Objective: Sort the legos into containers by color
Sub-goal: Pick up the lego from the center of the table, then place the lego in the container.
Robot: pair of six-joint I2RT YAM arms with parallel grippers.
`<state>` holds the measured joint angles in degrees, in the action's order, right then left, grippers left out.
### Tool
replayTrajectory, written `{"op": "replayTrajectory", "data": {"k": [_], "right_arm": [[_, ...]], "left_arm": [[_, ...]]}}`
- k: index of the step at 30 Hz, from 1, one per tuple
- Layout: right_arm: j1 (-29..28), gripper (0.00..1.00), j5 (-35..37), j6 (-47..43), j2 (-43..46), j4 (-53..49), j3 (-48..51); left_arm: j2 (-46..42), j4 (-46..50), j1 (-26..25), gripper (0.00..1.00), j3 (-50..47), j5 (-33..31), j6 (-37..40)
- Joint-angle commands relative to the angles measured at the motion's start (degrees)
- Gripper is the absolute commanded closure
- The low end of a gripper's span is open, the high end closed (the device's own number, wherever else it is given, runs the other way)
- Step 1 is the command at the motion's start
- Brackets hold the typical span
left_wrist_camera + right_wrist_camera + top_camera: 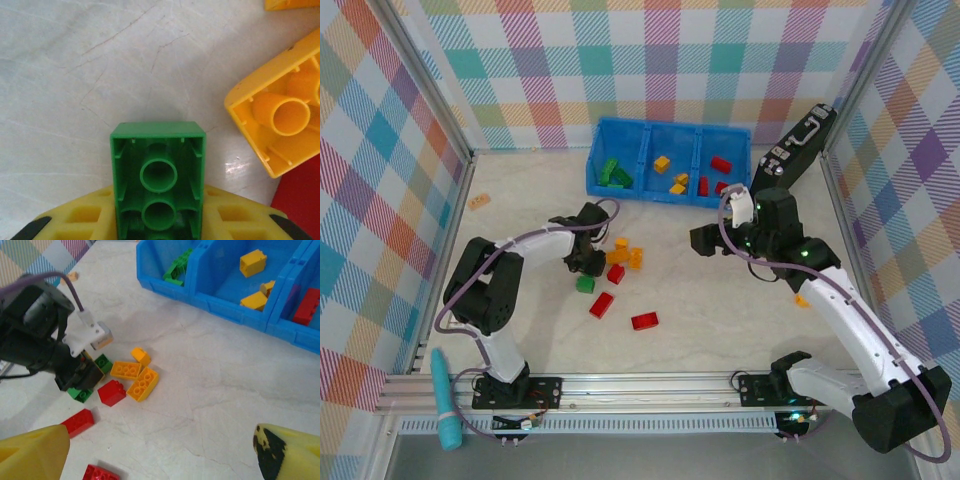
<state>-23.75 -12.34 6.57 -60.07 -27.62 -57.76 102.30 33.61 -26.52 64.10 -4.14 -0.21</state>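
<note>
One green brick (157,175) is the piece in hand, shown in the left wrist view with its hollow underside toward the lens. It sits squarely between the two yellow fingers (100,207) of the left gripper (157,220), which is clamped on its two opposite sides. Only the near end is gripped, and the far end projects forward past the fingertips. Whether the brick has left the table (75,75) cannot be told. To its right lie a yellow-orange brick (277,112), also underside up, and the corner of a red brick (300,202). Both are near it without touching it.

In the top view the left gripper (588,258) stands at the left edge of the loose legos (620,262), well short of the blue tray (650,194). The tray's left compartment (625,150) already holds green pieces, the middle holds yellow-orange and the right holds red.

The step, as judged, is to carry the green brick to the left compartment. To do it well:
- Lift straight up first, so the neighbours are not dragged.
- Grip firmly, because the hold is shallow.
- Clear the tray's front wall with margin.
- Release low over the compartment floor, so the brick does not bounce into the middle bin.

The right gripper (160,455) hangs with its fingers wide apart and empty, apart from the pile.
</note>
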Motion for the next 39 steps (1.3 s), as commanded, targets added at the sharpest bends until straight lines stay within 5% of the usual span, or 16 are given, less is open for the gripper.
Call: {"op": "replayTrajectory", "data": {"k": [1,7,21,39], "right_arm": [[-0.5,0.04,-1.6,-2.1,0.5,-4.0,-2.0],[-0.5,0.02,-1.5,-2.3,2.0,-6.0,-1.4],[-0.7,0.01,-3.9,-0.5,3.6,-8.3,1.1],[-1.2,0.02,-1.1,1.0,4.2,-13.5,-2.5]], "left_arm": [[0.1,4.2,-0.4,0.67,5.4,-1.6,1.5],[3.8,3.6,-0.2,0.67,19.3,-2.5,3.5],[32.8,-1.3,4.5,0.71,60.1,-3.0,3.0],[39.6,-4.7,7.5,0.64,62.1,-2.8,1.6]]}}
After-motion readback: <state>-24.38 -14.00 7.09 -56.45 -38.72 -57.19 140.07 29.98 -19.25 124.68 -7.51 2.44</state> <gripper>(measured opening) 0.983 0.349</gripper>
